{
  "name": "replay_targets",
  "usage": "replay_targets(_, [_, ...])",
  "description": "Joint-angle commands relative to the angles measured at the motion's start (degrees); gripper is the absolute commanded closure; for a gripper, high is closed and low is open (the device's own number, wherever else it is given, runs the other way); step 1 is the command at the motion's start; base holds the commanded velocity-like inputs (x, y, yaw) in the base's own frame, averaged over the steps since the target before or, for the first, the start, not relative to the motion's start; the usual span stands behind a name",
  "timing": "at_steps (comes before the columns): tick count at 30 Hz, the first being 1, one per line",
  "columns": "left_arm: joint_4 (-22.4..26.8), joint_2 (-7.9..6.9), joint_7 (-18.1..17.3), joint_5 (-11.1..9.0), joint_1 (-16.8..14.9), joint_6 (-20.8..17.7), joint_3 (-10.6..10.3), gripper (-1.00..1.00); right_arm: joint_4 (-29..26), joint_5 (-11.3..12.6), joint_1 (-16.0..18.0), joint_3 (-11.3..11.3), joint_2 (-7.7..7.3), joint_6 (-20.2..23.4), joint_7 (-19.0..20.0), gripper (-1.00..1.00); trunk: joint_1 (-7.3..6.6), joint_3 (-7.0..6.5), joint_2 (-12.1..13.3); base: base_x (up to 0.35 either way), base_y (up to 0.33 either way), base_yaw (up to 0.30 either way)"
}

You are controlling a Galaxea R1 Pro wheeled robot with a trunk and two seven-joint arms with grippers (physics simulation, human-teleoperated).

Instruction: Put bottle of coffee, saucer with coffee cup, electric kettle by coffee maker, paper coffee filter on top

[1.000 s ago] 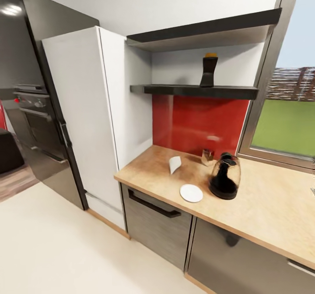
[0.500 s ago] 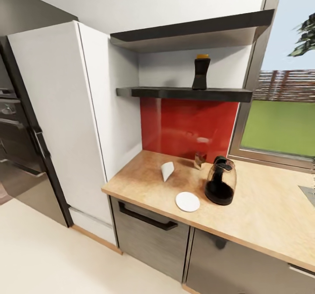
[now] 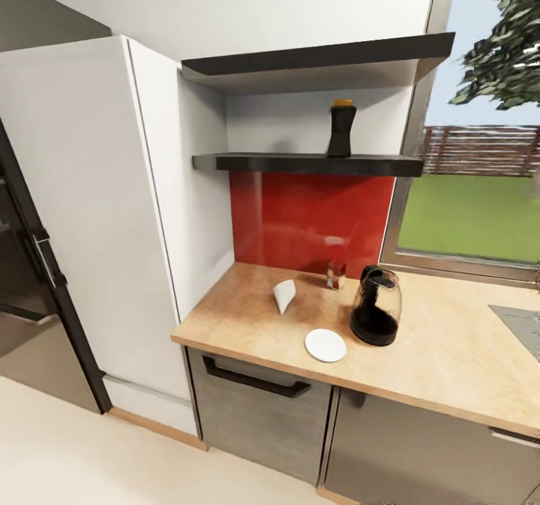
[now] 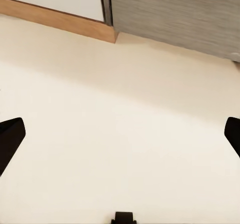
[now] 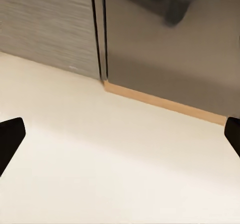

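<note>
Below the counter, at floor level:
Left gripper (image 4: 120,134): spread wide, nothing between the fingertips; it hangs over pale floor near a wooden plinth and a grey cabinet front.
Right gripper (image 5: 120,134): likewise spread and empty, facing the floor and the foot of two cabinet doors.

On the countertop (image 3: 450,355), front to back:
Saucer (image 3: 325,345): lies flat near the front edge, just beside the kettle but apart from it.
Kettle (image 3: 376,307): stands upright behind and to the right of the saucer.
Filter (image 3: 284,296): a white cone lying on its side, left of the kettle, clear of the saucer.
Small item (image 3: 335,274): stands against the red backsplash; too small and blurred to identify.

On the wall:
Shelf (image 3: 307,163): lower of two dark shelves.
Coffee bottle (image 3: 340,128): yellow-capped, dark, upright on the lower shelf near its right end.

Risks:
Bottle: the shelf is high and the bottle is tall and narrow; a reach that brushes its side would likely topple it onto the kettle area below.
Saucer: close to the edge; a sweeping forearm could likely push it off.
Filter: light paper; a loose pinch would probably crush or drop it.

Hidden or unclear:
Countertop: cut off at the right, where a sink corner starts.
Arms: pose above the wrists cannot be told.
</note>
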State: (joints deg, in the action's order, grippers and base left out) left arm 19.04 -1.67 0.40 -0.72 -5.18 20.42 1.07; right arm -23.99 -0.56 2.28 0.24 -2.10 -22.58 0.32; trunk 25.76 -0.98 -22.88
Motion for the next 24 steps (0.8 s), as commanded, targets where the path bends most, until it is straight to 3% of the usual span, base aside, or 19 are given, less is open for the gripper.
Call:
replay_targets(1, [-0.1, 0.0, 0.0, -0.1, 0.0, 0.2, 0.0, -1.0, 0.1, -0.1, 0.0, 0.0, -0.01, -0.2, 0.0, -1.0, 0.02, -0.03, 0.0, 0.0, 0.304, -0.225])
replay_targets(9, [-0.1, 0.0, 0.0, -0.1, 0.0, 0.2, 0.0, -1.0, 0.1, -0.1, 0.0, 0.0, -0.01, -0.2, 0.0, -1.0, 0.02, -0.43, 0.0, 0.0, 0.266, -0.225])
replay_targets(16, [0.0, 0.0, 0.0, -0.1, 0.0, 0.2, 0.0, -1.0, 0.0, -0.1, 0.0, 0.0, 0.01, -0.2, 0.0, -1.0, 0.02, -0.79, 0.0, 0.0, 0.023, -0.212])
replay_targets(24, [0.0, 0.13, 0.0, 0.0, -0.1, 0.2, 0.0, -1.0, 0.1, -0.2, 0.0, 0.1, 0.33, -0.2, 0.0, -1.0, 0.02, -0.86, 0.0, 0.0, 0.0, -0.036])
